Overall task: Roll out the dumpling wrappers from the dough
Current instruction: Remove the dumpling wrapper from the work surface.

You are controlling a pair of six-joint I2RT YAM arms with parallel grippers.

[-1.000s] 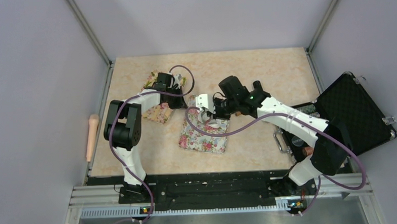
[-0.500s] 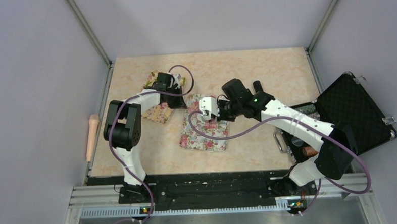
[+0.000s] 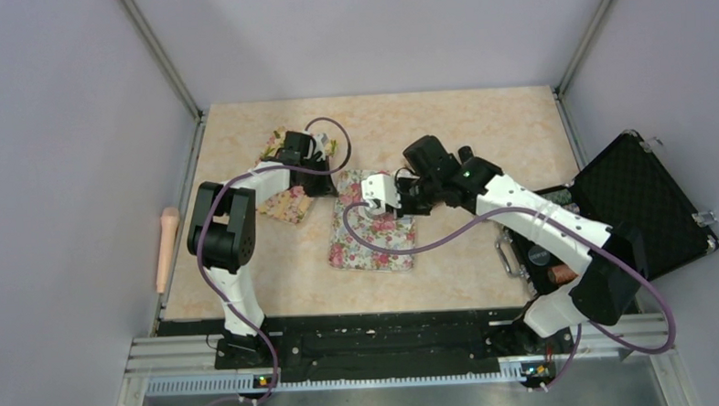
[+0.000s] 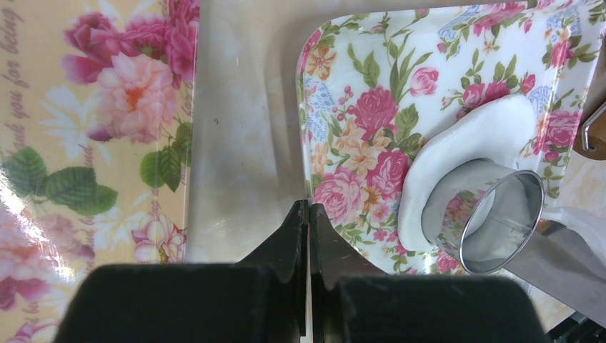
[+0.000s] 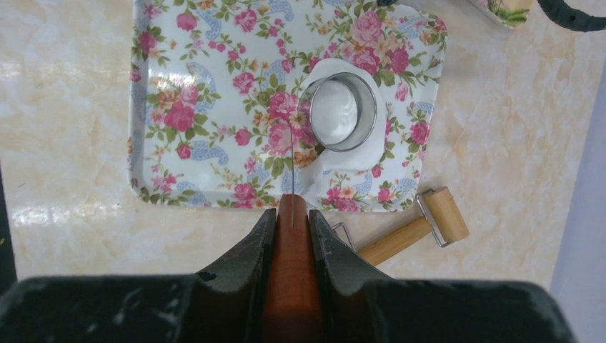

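Observation:
A white floral tray [image 5: 214, 86] carries a sheet of white dough [image 5: 350, 161]. A metal ring cutter [image 5: 341, 111] stands in the dough, and a round white dumpling wrapper [image 5: 333, 113] shows inside it. My right gripper [image 5: 291, 211] is shut on the brown wooden handle [image 5: 291, 271] of a thin-bladed tool. Its blade runs edge-on to the ring's near side. In the top view this gripper [image 3: 399, 194] hangs over the tray's far end. My left gripper [image 4: 308, 207] is shut on nothing, low over the bare table between the two trays, left of the ring cutter [image 4: 493, 221].
A yellowish floral tray [image 4: 86, 143] lies left of the white one, under the left arm [image 3: 272, 179]. A small wooden roller [image 5: 418, 227] rests on the table beside the white tray. An open black case [image 3: 640, 204] sits at the right edge. A wooden pin [image 3: 166, 248] lies outside the left rail.
The right arm has carried the tool a little to the right, and the tray has shifted slightly right. The left arm has stayed put.

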